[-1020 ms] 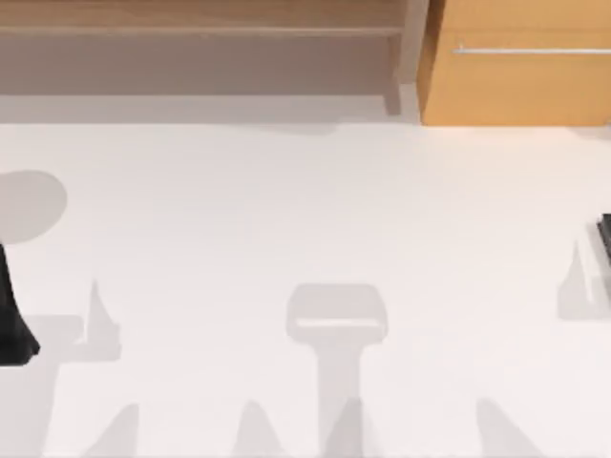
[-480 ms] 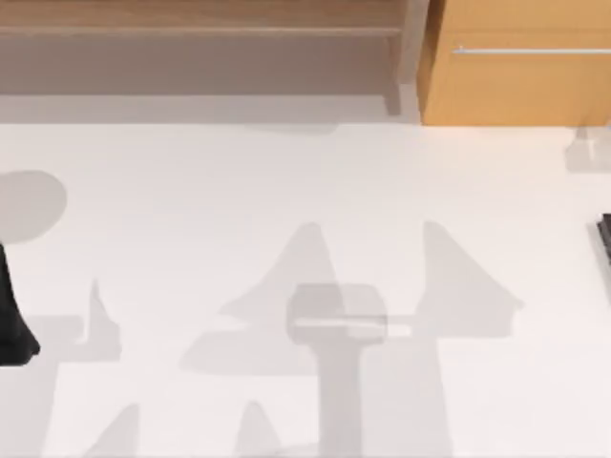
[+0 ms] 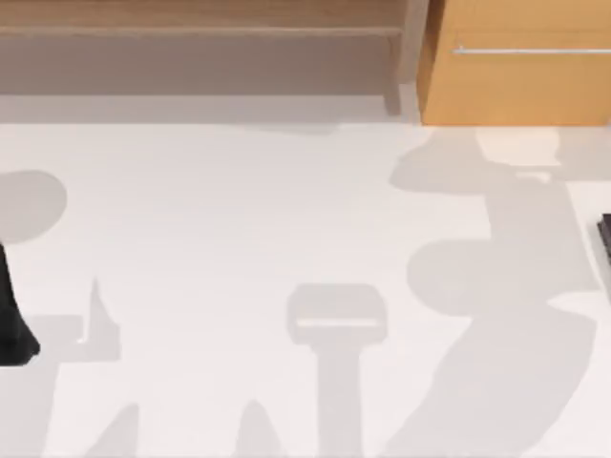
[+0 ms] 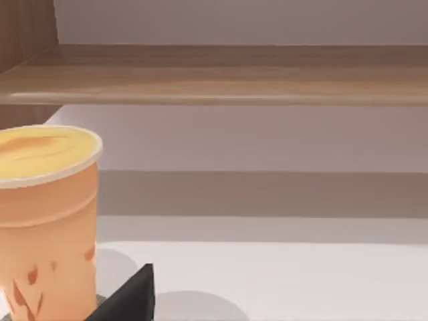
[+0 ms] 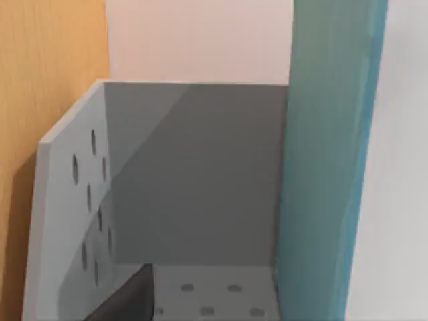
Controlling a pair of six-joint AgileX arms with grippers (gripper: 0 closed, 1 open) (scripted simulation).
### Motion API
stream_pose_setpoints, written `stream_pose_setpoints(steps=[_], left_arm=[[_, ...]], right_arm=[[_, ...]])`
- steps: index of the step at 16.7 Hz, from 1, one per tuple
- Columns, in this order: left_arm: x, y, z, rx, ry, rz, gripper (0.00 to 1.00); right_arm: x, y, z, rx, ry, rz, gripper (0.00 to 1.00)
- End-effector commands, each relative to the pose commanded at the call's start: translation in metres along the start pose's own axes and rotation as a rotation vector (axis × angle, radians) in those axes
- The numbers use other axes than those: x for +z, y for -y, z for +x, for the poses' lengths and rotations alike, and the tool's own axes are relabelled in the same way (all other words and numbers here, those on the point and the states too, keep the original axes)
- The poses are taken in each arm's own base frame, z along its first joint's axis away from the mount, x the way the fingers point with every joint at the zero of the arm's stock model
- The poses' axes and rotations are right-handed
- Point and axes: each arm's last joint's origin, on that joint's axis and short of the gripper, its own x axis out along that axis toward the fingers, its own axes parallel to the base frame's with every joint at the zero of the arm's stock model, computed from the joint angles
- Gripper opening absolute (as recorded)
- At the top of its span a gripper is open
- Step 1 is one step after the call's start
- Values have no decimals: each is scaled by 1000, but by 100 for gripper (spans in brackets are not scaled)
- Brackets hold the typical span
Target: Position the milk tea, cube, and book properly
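The milk tea [image 4: 43, 221], a peach-tan cup filled to its pale rim, stands on the white desk [image 3: 239, 219] before a wooden shelf [image 4: 221, 80], beside the left end effector [image 4: 130, 301]. A teal book [image 5: 328, 167] stands upright within a grey perforated bin [image 5: 80, 200], beside the right end effector [image 5: 124, 301]; whether either end effector is clenched or released cannot be told.

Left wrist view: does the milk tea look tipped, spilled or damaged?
No. The milk tea stands upright with its lid level and nothing spilled on the white table around it. A dark finger of the left gripper sits beside its base. Nothing stands out.
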Motion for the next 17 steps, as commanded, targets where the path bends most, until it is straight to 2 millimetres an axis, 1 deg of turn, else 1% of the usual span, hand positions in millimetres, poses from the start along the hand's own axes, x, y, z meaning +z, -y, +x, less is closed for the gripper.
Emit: stream_pose_setpoints(steps=[2, 4, 11, 17], left_arm=[[0, 0, 0, 0, 0, 0, 100], [0, 0, 0, 0, 0, 0, 100], [0, 0, 0, 0, 0, 0, 100], [0, 0, 0, 0, 0, 0, 100]], right_arm=[[-13, 13, 14, 0, 0, -1, 100], [-20, 19, 20, 1, 0, -1, 100], [-20, 18, 23, 1, 1, -1, 100], [-20, 19, 47, 1, 0, -1, 100]])
